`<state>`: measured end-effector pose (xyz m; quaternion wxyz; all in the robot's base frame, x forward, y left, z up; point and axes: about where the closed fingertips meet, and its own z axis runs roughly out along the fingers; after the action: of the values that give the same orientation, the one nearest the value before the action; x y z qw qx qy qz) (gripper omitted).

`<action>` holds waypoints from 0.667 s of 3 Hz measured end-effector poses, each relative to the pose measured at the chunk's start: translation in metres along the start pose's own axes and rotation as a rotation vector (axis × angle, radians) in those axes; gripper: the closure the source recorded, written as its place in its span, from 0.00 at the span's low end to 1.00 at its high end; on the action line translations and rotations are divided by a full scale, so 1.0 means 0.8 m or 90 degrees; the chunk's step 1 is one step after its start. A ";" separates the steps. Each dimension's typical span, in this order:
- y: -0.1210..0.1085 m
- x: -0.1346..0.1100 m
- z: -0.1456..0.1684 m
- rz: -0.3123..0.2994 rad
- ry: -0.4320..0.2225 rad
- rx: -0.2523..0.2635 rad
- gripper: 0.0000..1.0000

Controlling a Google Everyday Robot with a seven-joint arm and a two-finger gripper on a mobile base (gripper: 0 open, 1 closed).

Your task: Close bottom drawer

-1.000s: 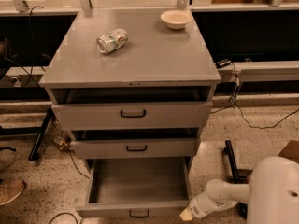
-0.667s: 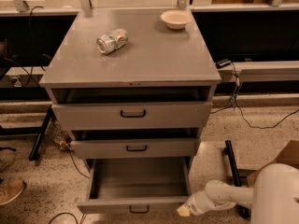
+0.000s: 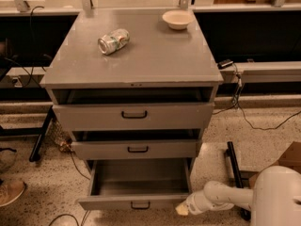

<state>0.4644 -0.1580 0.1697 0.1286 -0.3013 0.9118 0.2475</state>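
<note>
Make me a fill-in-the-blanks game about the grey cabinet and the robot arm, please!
1. The bottom drawer is not shut; it stands ____.
2. The gripper is low down, next to that drawer's front ____ corner as seen here.
3. The can on the cabinet top lies on its ____.
Missing words: open; right; side.

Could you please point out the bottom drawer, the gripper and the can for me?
bottom drawer (image 3: 108, 202): camera view, on its front panel.
gripper (image 3: 181, 210): camera view, on its tip, by the drawer's front corner.
can (image 3: 113, 40): camera view, on its side.
</note>
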 end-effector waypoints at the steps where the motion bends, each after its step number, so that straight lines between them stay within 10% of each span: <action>1: -0.017 -0.040 0.013 -0.029 -0.055 0.022 1.00; 2: -0.017 -0.040 0.013 -0.030 -0.055 0.023 1.00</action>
<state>0.4987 -0.1466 0.1680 0.1788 -0.3091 0.9024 0.2410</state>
